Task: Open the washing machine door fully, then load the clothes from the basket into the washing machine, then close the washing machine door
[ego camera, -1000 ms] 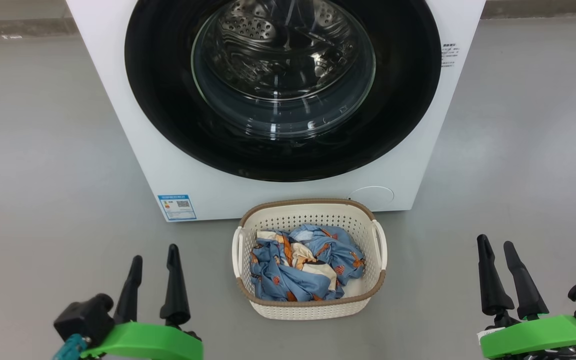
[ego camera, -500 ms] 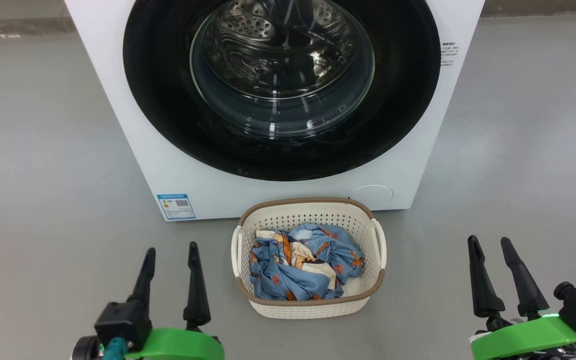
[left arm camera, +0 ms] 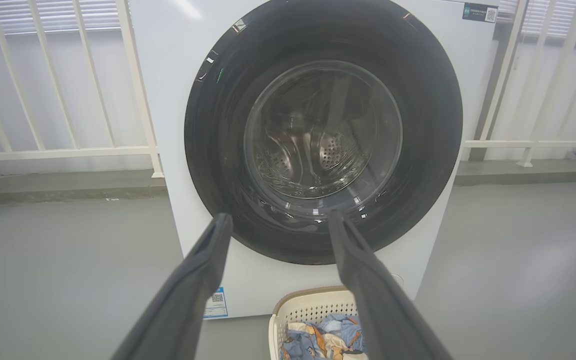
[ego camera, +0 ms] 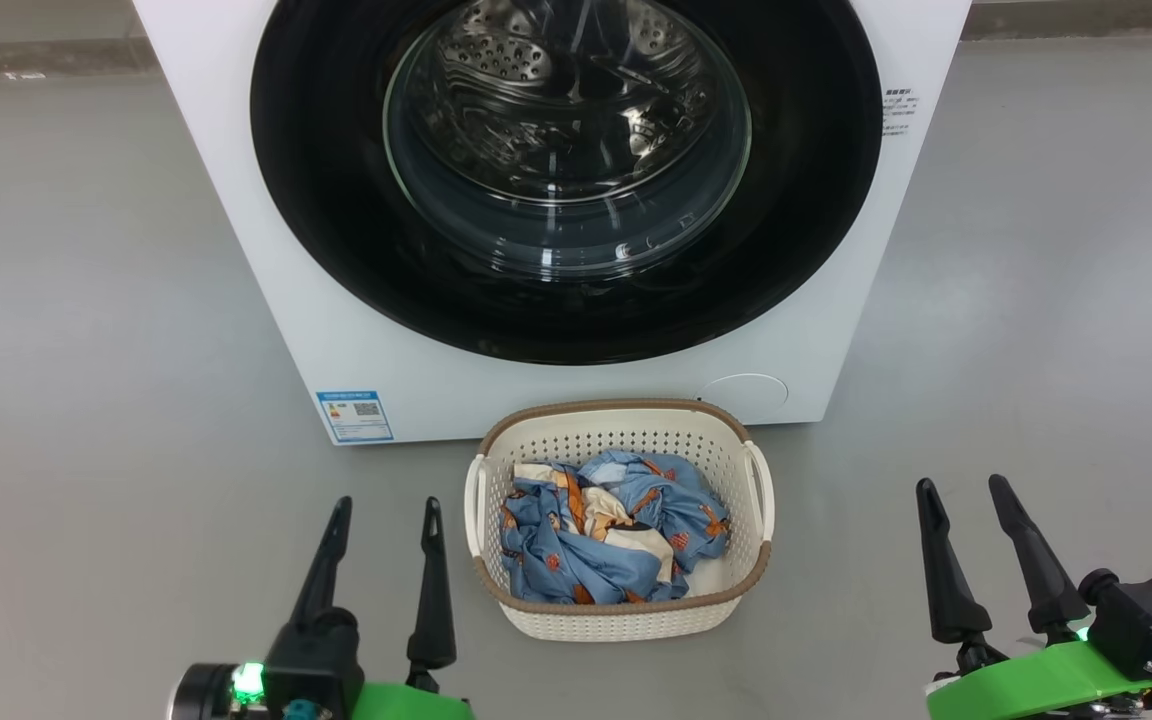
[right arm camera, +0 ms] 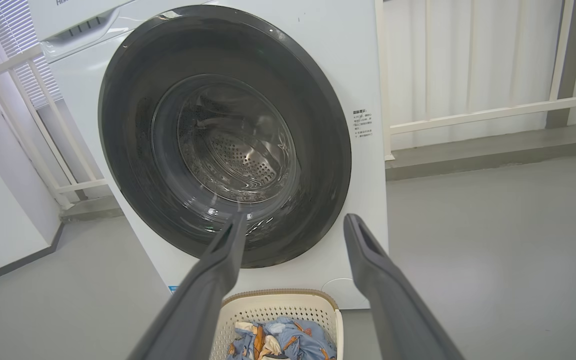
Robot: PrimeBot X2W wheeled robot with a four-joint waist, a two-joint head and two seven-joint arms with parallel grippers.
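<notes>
Upper centre of the head view: big white box-shaped front-loading washing machine (ego camera: 386, 390), standing on a grey floor (ego camera: 86, 300); small blue label sticker (ego camera: 354, 415) at its lower left corner.

Item: large round glossy black washing machine door (ego camera: 316, 220) with a bulging clear glass window, lying flush against the machine front, apparently shut; perforated steel drum (ego camera: 536, 70) visible through the glass.

Lower centre, just before the machine: small cream-white perforated plastic basket (ego camera: 626, 620) with a brown woven-look rim, holding the clothes (ego camera: 606, 540), crumpled light-blue fabric printed with orange-brown figures and cream patches, all within the basket.

Lower left: left gripper (ego camera: 386, 503), two long dark fingers spread apart, grasping nothing, near the basket's left side but clear of it.

Lower right: right gripper (ego camera: 962, 482), fingers likewise parted and empty, well apart from the basket.

Step in hand, by judgement: the first, opening the door; not yet begun, neither gripper touching it. The next move calls for one gripper to rise to the door's rim and find a pull point. Handle and hinge side cannot be made out, so which edge to take is uncertain. The basket sits close below, and the door must swing clear of it.
</notes>
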